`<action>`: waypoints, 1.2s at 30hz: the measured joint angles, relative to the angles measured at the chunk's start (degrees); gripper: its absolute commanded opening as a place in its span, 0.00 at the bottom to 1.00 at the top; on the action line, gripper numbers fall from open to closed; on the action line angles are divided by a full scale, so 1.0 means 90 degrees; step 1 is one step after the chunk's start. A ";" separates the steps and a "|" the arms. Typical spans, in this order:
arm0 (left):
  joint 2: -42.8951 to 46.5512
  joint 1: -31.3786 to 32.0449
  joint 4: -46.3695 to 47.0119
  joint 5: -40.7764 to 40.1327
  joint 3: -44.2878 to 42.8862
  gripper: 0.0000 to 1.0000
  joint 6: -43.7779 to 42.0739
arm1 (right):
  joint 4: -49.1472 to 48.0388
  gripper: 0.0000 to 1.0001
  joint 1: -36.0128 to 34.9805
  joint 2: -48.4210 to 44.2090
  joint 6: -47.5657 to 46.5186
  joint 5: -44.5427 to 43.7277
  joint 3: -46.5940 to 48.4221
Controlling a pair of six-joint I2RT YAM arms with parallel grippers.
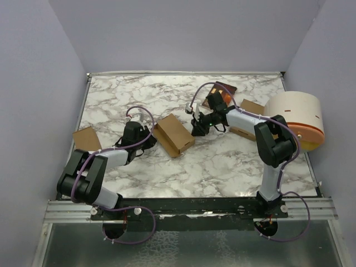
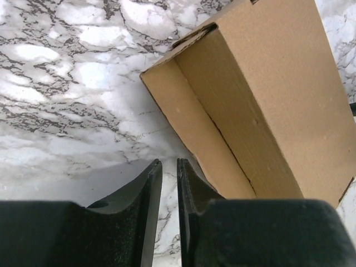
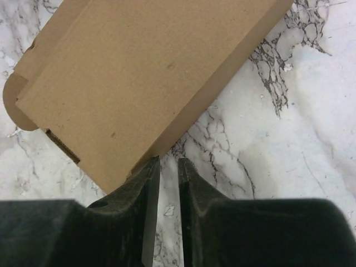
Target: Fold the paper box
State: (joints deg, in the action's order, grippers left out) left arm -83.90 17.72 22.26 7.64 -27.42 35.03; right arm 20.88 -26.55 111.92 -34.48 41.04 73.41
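Note:
The paper box [image 1: 173, 135] lies folded into a tan oblong on the marble table [image 1: 222, 161], near the middle. In the left wrist view the paper box [image 2: 261, 94] shows a long side with a flap sticking outward. My left gripper [image 1: 149, 139] sits just left of it, its jaws [image 2: 169, 162] a narrow gap apart over bare marble, holding nothing. My right gripper [image 1: 197, 129] is at the box's right side. Its jaws [image 3: 169, 160] are also slightly apart and empty, with the left fingertip [image 3: 151, 167] against the edge of the paper box [image 3: 139, 72].
A flat cardboard piece [image 1: 87, 138] lies at the left edge and another [image 1: 250, 107] at the right, under the right arm. A dark reddish-brown booklet [image 1: 223, 90] lies at the back. A round white drum with an orange band [image 1: 297, 119] stands at the right edge.

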 measured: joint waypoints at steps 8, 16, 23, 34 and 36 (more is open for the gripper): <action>0.0996 -0.0002 -0.1032 -0.0017 0.0034 0.26 -0.0209 | 0.0063 0.35 0.0214 -0.0561 0.0107 -0.0080 -0.0250; 0.2718 0.0321 -0.1307 0.0413 0.0447 0.32 -0.0442 | 0.0044 0.54 0.0544 -0.1241 0.0328 0.0427 -0.0260; 0.3079 0.1460 -0.0661 0.0780 0.0646 0.48 -0.0937 | -0.0359 0.65 0.0544 -0.1224 0.1841 0.1455 -0.0277; 0.2251 0.2574 -0.0379 0.0690 0.0559 0.56 -0.1637 | -0.0993 0.68 0.0901 -0.0148 0.3317 0.2047 -0.0449; 0.2144 0.2771 -0.0505 0.0483 0.0486 0.57 -0.1834 | -0.0991 0.68 0.0899 -0.0027 0.3383 0.2057 -0.0449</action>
State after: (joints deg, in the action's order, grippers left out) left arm -64.60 42.65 17.72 11.99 -23.05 18.52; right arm 11.97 -18.46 111.68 -4.03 59.55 69.36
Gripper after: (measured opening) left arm 0.553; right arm 0.678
